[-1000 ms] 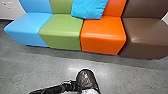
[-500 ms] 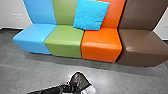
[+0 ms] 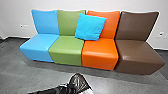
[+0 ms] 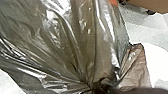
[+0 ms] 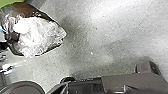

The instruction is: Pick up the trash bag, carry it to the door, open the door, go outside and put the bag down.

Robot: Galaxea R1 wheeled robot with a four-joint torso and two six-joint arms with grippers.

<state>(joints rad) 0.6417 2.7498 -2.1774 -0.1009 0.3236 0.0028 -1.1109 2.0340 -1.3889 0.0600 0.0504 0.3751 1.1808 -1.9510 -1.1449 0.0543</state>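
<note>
Four joined seats in blue, green (image 3: 66,46), orange and brown are set before a white wall (image 3: 15,15); a turquoise cushion (image 3: 90,27) is propped across the green and orange backs.

Black left arm (image 3: 53,90); dark grey, flat plate (image 5: 125,82) beside rounded dark fitting (image 5: 21,88).

Lighting: bright and even indoors; local glare.
Head view: beyond the left tool (image 3: 70,88), pale sheen on the grey floor (image 3: 45,77), soft shadow under the seats (image 3: 100,53), outer seats splayed by wide-angle distortion. Left wrist view: hard white streaks on the trash bag (image 4: 62,37), floor near the tool washed out. Right wrist view: white plastic (image 5: 37,35) overexposed.
</note>
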